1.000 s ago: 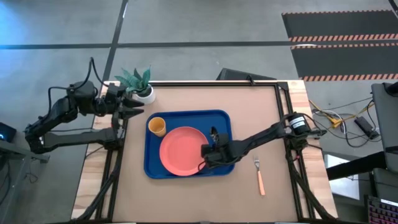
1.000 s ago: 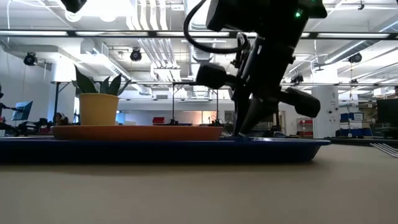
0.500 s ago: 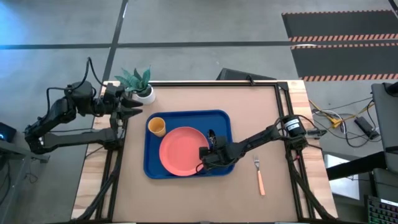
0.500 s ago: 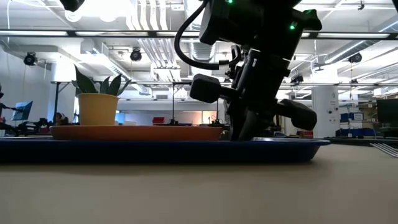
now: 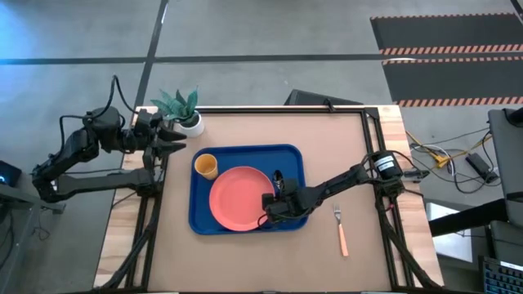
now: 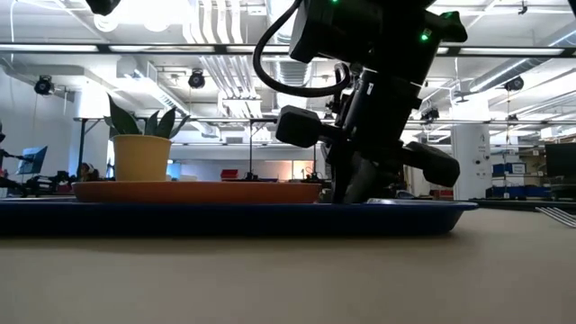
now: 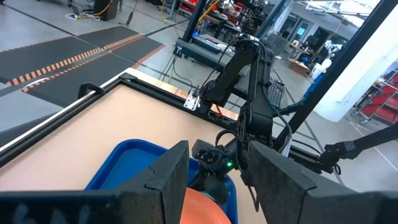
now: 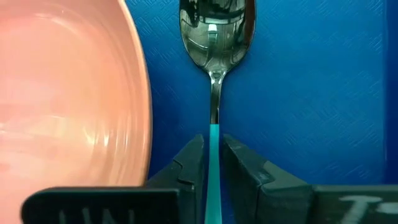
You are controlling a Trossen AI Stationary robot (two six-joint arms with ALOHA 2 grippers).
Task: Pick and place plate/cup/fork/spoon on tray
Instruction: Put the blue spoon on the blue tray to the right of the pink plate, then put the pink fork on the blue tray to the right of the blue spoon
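Brown tabletop (image 5: 245, 253) on grey concrete floor (image 5: 245, 33); striped mat (image 5: 445, 37) at far right; ceiling strip lights (image 6: 504, 49) and ducts (image 6: 216, 27) overhead; potted plant (image 5: 181, 108) at corner.

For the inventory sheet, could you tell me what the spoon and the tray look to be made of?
Spoon: polished metal bowl, since it mirrors the surroundings; the light blue handle looks like plastic. Tray: probably matte blue plastic, with a fine textured surface and no glare.
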